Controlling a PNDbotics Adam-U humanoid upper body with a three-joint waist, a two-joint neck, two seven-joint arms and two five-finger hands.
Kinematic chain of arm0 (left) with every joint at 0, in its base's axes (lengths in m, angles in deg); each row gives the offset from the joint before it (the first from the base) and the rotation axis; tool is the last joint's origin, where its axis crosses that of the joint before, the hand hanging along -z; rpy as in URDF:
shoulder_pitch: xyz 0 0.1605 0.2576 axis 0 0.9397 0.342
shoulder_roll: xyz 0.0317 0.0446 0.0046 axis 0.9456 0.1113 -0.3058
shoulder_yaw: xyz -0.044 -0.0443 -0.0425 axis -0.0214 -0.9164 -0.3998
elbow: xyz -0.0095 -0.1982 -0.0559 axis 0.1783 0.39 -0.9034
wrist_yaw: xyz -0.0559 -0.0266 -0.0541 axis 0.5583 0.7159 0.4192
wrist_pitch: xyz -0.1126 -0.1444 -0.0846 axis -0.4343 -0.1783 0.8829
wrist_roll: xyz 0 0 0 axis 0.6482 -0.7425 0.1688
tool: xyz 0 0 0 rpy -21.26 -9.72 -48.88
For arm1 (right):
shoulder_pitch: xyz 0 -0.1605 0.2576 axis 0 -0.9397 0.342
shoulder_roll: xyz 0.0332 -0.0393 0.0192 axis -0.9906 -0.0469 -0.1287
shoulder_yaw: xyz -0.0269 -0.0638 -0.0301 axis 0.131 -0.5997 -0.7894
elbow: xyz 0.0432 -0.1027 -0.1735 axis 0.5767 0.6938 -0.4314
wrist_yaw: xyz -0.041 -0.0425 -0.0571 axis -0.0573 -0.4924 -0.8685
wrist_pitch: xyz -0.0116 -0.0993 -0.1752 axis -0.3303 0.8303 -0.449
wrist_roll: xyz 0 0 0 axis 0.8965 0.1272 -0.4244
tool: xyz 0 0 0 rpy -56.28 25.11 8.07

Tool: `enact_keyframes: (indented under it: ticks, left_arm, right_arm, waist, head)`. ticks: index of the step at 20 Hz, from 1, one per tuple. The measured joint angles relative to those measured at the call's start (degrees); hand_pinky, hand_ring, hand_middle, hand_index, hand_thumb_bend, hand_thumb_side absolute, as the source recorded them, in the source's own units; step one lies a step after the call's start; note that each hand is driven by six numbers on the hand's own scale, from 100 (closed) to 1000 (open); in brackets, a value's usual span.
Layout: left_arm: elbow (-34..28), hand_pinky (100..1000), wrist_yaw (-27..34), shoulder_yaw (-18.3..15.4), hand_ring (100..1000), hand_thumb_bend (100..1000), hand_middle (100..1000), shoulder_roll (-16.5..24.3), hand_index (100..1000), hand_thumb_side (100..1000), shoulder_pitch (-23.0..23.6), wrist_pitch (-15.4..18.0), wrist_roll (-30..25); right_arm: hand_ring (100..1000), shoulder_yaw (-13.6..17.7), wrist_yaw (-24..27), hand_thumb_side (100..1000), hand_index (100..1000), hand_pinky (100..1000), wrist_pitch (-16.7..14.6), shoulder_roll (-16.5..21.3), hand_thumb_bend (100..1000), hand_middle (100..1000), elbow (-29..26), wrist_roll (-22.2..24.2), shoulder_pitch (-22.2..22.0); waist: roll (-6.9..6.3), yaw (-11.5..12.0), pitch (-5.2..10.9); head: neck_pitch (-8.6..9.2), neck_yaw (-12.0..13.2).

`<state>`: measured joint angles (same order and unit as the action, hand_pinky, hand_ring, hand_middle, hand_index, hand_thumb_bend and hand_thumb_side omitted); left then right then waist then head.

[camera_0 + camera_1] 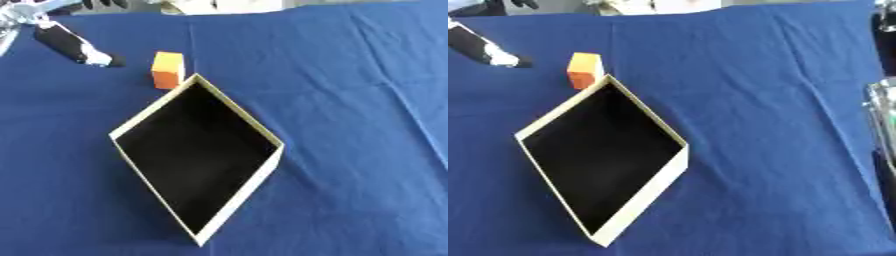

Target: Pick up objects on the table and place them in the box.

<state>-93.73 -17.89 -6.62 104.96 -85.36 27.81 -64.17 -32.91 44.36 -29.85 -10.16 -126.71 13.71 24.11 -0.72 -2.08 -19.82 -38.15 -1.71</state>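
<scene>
A worktop (350, 75) covered by a dark blue cloth (367, 190) is seen from above. On it an open box (267, 177) with pale cream walls and a black inside is set cornerwise, so that it reads as a diamond; one corner points toward the far edge, the opposite one toward the near edge. Nothing can be made out inside it.

An orange block (167, 70) stands upright on the cloth just beside the box's far corner, on that corner's left side. Whether the block touches the wall cannot be told; it lies outside the box.

The left hand (77, 44) is seen at the upper left, well up the worktop and left of the block, with bare cloth between the two. In front of silver parts and more black fingers, a black finger with a pale section and a dark tip is shown, angled down toward the block, and whether its fingers are open or closed cannot be told. Nothing is seen to be held by it.

At the right edge of the right eye view a silver and black part of the right arm (883, 107) is caught; its hand is not shown.

Wide open cloth is left to the right of the box and along the far side, creased by a few long folds. A narrower strip is left between the box and the near edge.
</scene>
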Motion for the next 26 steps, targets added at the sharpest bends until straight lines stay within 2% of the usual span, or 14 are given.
enact_keyframes:
  ticks: [7,8,11,14,17,26]
  left_arm:
    - [2.3,710,-4.9,-3.1,804,672,782,-2.0,863,502,-1.3,2.9,-6.6]
    - [2.3,746,-4.9,-3.4,840,501,810,-2.1,871,423,-1.3,2.9,-7.6]
    - [3.3,747,-5.6,-3.8,844,467,819,-3.3,883,407,-1.5,2.0,-10.4]
    - [5.0,749,-7.3,-4.2,848,391,821,-5.2,884,365,-2.2,0.7,-13.0]
    - [5.8,748,-8.1,-5.1,844,361,822,-6.2,885,358,-2.8,-0.3,-15.8]
    - [5.9,760,-6.0,-6.6,862,377,836,-7.5,897,368,-4.3,-3.6,-22.3]
  right_arm:
    - [780,0.0,0.1,817,767,769,0.0,-0.4,100,661,0.0,0.0,-0.2]
    - [780,0.0,0.1,822,767,769,0.0,-0.4,100,660,0.0,0.0,-0.2]
    - [780,0.0,0.2,824,767,769,0.0,-0.7,100,660,0.0,0.0,-0.2]
    - [780,0.0,0.3,828,767,769,0.0,-1.0,100,659,0.0,0.0,-0.2]
    - [780,0.1,0.4,828,767,769,0.0,-1.3,100,659,0.0,0.0,-0.2]
    - [778,0.3,0.8,836,765,769,0.0,-1.7,100,655,0.0,0.0,-0.2]
  waist:
    - [0.05,-0.1,0.0]
    - [0.07,-0.1,0.0]
    - [-0.06,-1.1,-0.11]
    - [-0.25,-1.5,-0.44]
    - [-0.34,-1.9,-0.64]
    - [-1.46,-4.0,-1.64]
  head:
    - [0.0,0.0]
    - [0.0,0.0]
    - [0.11,0.1]
    - [0.25,0.3]
    - [0.44,0.6]
    - [1.26,1.8]
